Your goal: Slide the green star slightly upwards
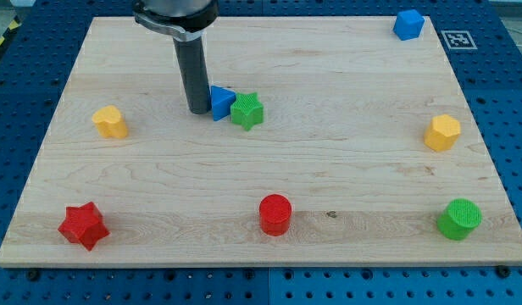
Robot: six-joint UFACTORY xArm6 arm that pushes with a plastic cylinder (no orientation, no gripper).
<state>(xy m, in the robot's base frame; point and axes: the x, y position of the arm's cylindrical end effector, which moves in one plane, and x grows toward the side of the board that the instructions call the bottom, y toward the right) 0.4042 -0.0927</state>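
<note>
Because my tip (197, 110) sits to the frame's left of the green star (247, 111), with the blue triangular block (220, 102) wedged between the two, I am on the wrong side for the push this task wants. The star lies in the upper middle of the counter (269, 182), its left points touching or all but touching the blue block, and the blue block in turn sits right against my rod. There is no hand on this rig to speak of, neither spread nor pressed together: only the bare rod, whose end rests on the wood at about the same height in the frame as the star.

To send the star toward the top of the frame, I judge that my tip has to come round beneath it, to the frame's lower side, and then drive straight up. Pushing from where I stand now would only shove the blue block rightward into the star and carry both sideways. The route round looks free: the wood directly below the star is bare, and the red cylinder (275, 214) lies well apart near the bottom edge.
</note>
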